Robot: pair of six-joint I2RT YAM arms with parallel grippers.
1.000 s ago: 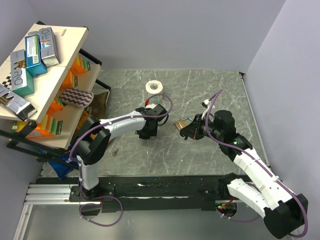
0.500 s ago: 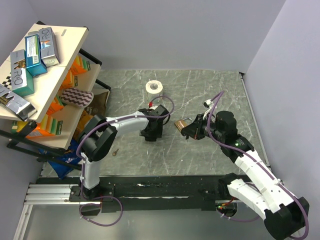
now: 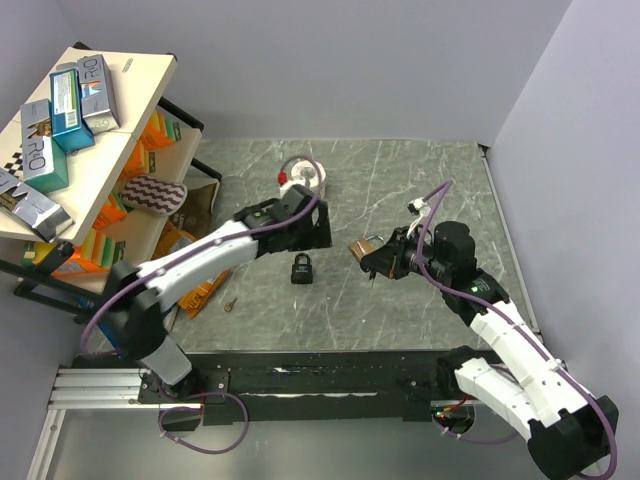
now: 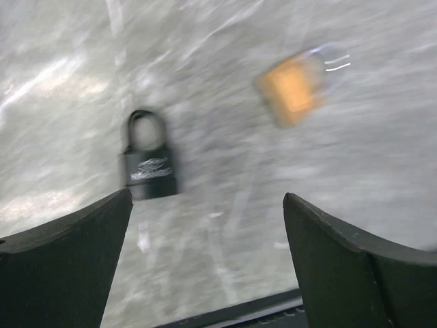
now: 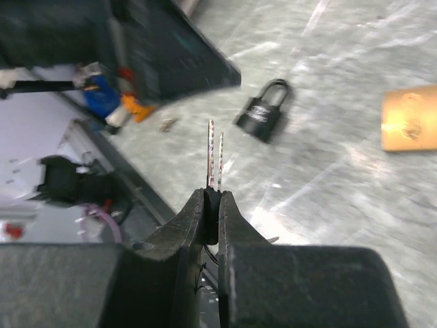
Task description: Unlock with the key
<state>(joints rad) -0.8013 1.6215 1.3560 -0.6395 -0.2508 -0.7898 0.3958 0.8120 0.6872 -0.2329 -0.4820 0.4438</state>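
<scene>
A black padlock [image 3: 301, 268] lies flat on the marble table [image 3: 400, 180], on its own. My left gripper [image 3: 312, 228] hovers just behind it, open and empty. In the blurred left wrist view the padlock [image 4: 149, 164] lies ahead of the spread fingers [image 4: 68, 253], well clear of them. My right gripper [image 5: 213, 203] is shut on the key [image 5: 214, 154]: its black head is pinched between the jaws, and two silver blades point toward the black padlock [image 5: 263, 113]. A brass padlock [image 3: 360, 247] lies beside the right gripper [image 3: 374, 264], apart from it.
A white tape roll [image 3: 306, 175] sits at the back of the table. A tilted shelf [image 3: 110, 150] with boxes stands at the left, with orange packets below it. One small loose key [image 3: 230, 304] lies near the table's left front. Grey walls close the back and right.
My left gripper has opened, let go of the black padlock and drawn back up. The padlock stays on the table. The right arm has not moved.
</scene>
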